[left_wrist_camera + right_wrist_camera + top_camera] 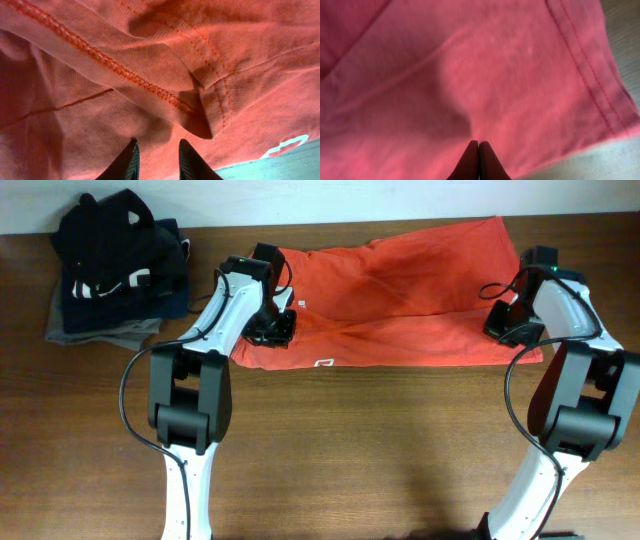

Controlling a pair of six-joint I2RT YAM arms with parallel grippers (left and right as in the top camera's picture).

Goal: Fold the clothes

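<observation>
A dark pile point(115, 265) of folded clothes sits at the far left corner of the brown tabletop point(380, 440). Just to the right of it, the left claw point(270, 330) is down on the left end of the shirt point(400, 290). In the left wrist view its two fingers point(131, 160) stand a little apart with red cloth in the gap and a stitched fold just beyond them. I cannot tell if this claw is pinching the cloth or only touching it. The shirt is orange-red and lies spread wide across the far side of the tabletop, a bit rumpled, with creases running across it. A small white logo point(322, 363) shows near its front edge, close to the left claw. At the right end of the shirt, near the front corner, is the right claw point(479, 145). Its fingers are pressed tight together, and a little ridge of red cloth runs up to the tips, so it is gripping the shirt. A stitched hem point(592, 75) runs down the right side there, with bare tabletop past it.
</observation>
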